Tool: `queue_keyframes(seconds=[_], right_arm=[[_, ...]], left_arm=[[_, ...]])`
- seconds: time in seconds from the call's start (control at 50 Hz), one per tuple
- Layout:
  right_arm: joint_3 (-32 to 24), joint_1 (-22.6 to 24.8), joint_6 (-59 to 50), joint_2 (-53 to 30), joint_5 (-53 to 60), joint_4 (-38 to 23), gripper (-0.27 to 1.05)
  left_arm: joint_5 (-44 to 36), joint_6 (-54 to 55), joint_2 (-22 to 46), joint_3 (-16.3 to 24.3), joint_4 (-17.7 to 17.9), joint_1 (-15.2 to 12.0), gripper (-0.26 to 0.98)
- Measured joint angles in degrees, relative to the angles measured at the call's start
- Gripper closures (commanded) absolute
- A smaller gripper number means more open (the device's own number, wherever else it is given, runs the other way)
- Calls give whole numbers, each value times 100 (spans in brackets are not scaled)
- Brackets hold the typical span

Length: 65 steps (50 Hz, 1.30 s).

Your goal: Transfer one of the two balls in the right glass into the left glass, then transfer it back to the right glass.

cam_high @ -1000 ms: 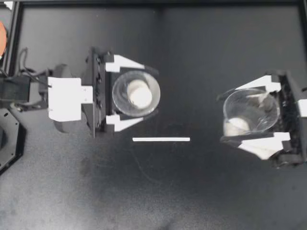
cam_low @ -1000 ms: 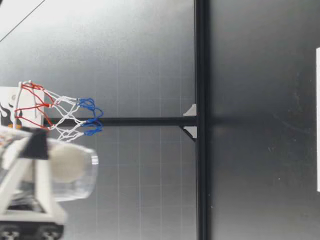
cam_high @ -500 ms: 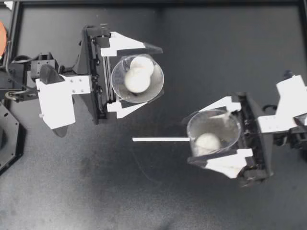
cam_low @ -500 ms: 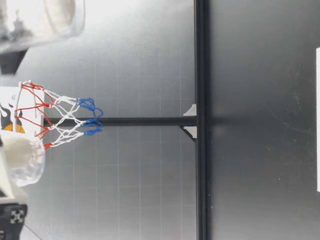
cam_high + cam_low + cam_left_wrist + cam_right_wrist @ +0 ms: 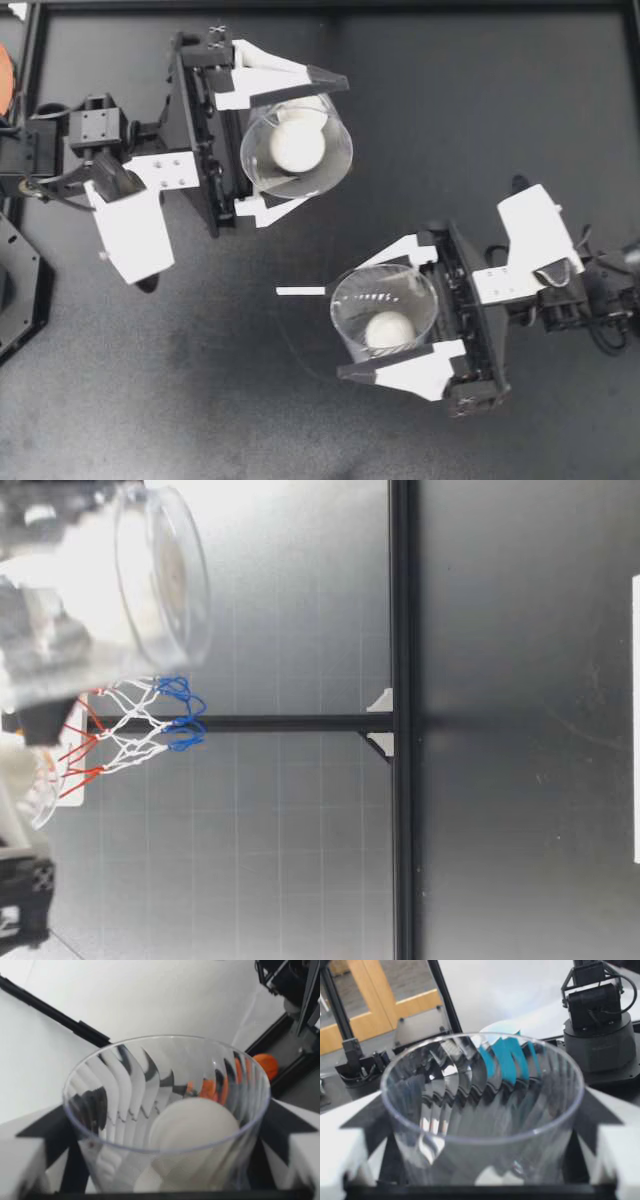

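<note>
Looks half done: left gripper (image 5: 318, 140) clamped on left glass (image 5: 338, 160) holding two balls (image 5: 298, 147), right gripper (image 5: 352, 322) clamped on right glass (image 5: 385, 287) holding the other ball (image 5: 390, 330), return pour not yet made.

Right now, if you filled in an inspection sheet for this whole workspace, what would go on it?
Surface: black table, with one white tape strip.
Job's things: left glass holds two balls; right glass holds the right ball.
Clutter: nothing seen.
Grippers: left gripper is shut on the left glass; right gripper is shut on the right glass.
Cables: left arm's wires and right arm's wires are near the wrists.
Surroundings: small net hoop behind the table; orange ball past the table's edge.
</note>
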State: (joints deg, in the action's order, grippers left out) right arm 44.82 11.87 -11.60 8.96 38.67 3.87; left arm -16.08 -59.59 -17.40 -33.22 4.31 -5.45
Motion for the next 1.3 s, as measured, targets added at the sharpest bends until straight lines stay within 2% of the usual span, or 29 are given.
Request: queue_keyframes(seconds=[0.96, 1.3], right_arm=[[-299, -396, 18, -404, 105, -9, 5], [-360, -457, 9, -475, 105, -9, 5]], left_arm=[[-606, -1608, 237, 44, 9, -9, -3], [-870, -2145, 246, -79, 9, 0, -3]])
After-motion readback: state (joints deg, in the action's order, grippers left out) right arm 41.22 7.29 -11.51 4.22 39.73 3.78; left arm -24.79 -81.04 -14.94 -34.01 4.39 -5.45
